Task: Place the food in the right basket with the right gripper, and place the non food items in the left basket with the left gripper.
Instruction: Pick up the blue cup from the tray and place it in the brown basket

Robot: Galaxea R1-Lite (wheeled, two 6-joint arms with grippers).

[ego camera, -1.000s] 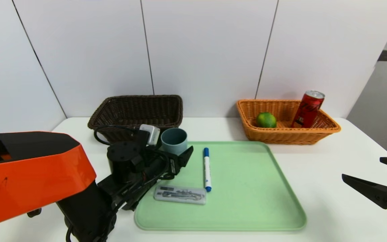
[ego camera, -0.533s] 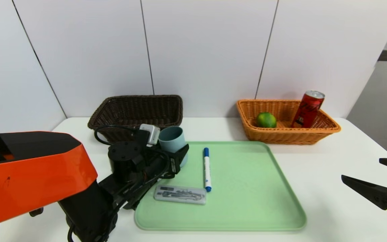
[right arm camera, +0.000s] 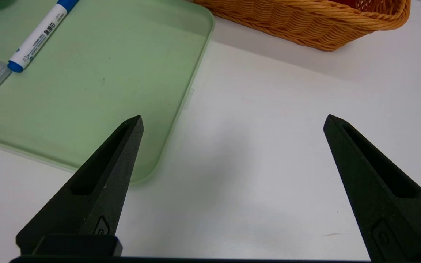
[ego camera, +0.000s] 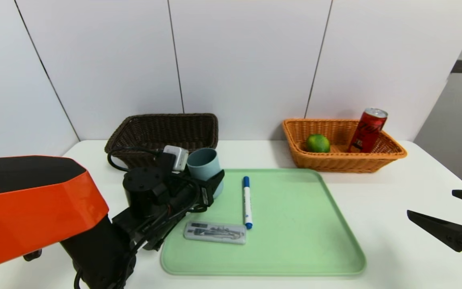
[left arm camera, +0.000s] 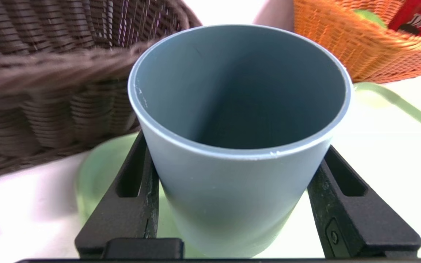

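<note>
Cup sits clamped between both fingers of the left gripper at the tray's far left corner, tilted, just beside the dark basket. Right gripper hangs over the desk off the tray's right edge, fingers spread wide.

Head view high over the green tray, wrist views low and close, all sharing it

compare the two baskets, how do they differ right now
The left basket is dark brown wicker; the right basket is light orange. The right basket holds the lime and the red soda can, leaning on its wall; nothing shows inside the left basket. The left pincer, shut on the cup, sits just in front of the left basket; the open right pincer hangs well short of the right basket. Both are rectangular with flared sides, by the back wall.
</note>
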